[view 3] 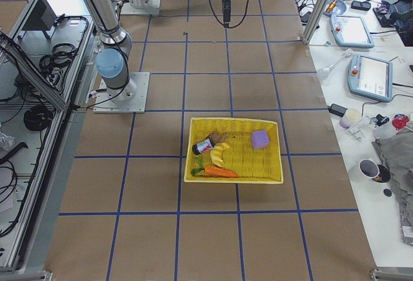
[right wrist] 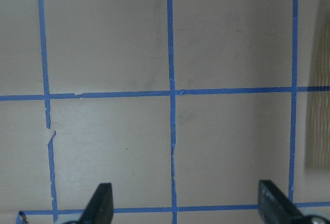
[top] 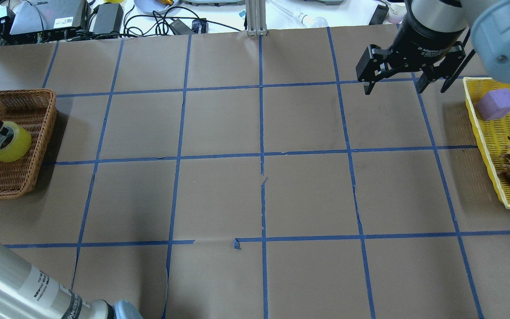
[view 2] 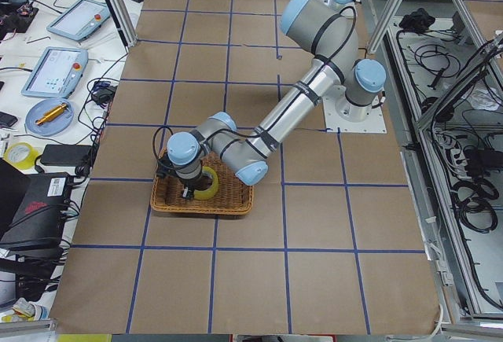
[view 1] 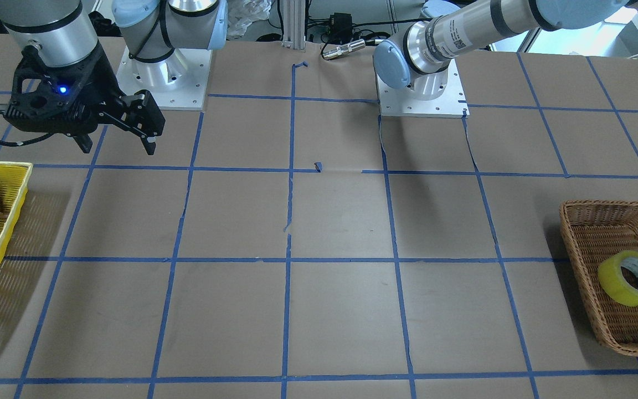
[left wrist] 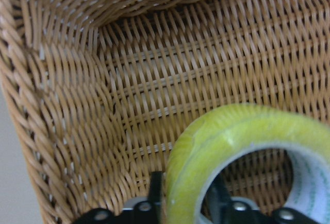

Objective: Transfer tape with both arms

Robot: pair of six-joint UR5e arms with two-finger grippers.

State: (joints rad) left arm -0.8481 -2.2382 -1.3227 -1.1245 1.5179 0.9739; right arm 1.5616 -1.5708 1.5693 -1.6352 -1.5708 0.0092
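The left gripper (left wrist: 185,187) is opening around the wall of the tape (top: 6,141) inside the brown basket (top: 16,179), at the table's nine o'clock. The right gripper (top: 394,88) hangs spread wide at two o'clock. Next, I think: grip the tape, lift it straight up and bring it across.

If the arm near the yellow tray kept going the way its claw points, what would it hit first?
The right gripper points down, so probably the brown table, near a blue grid line; nothing shows in between.
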